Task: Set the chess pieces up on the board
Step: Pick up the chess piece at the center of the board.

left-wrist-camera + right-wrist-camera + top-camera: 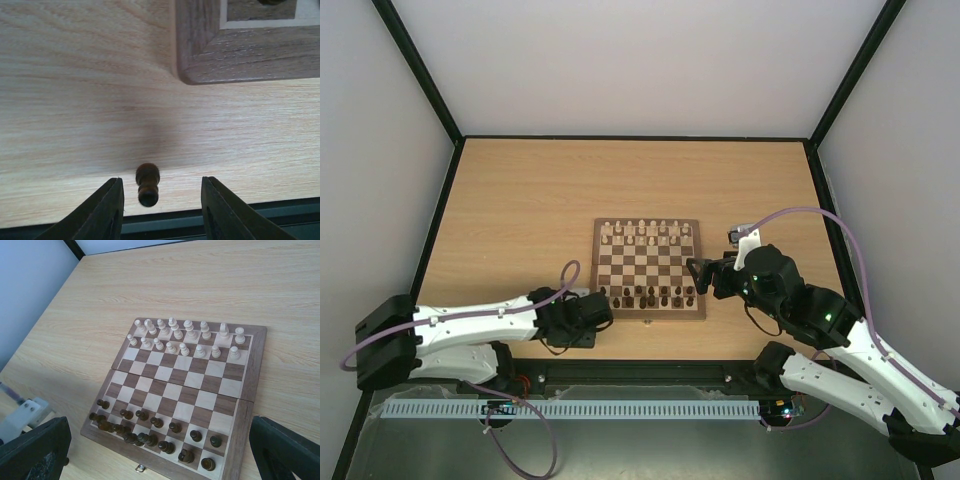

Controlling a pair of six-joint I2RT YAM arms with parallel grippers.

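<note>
Closest to the left wrist camera, the two dark fingers of the left end effector (pixel 161 207) stand partly apart. A single dark chess piece (pixel 148 184) sits between them with a gap on either side, so nothing is gripped. This piece is on the bare table (pixel 75 100), just off the near left corner of the board (pixel 240 60); whether it stands upright or lies tipped cannot be told.

In the middle of the table, the board carries nearly all its men. The pale pieces (pixel 185 337) fill the two far rows, slightly uneven in line. The dark pieces (pixel 150 432) occupy the two near rows, bunched tightly at the left end and looser toward the right.

At the right, the right end effector (pixel 702 274) hovers beside the board's right edge, its jaws wide and empty.

The setup looks almost finished. What seems left is lifting the stray dark piece onto its square, and perhaps spreading the crowded dark men so each has its own square
</note>
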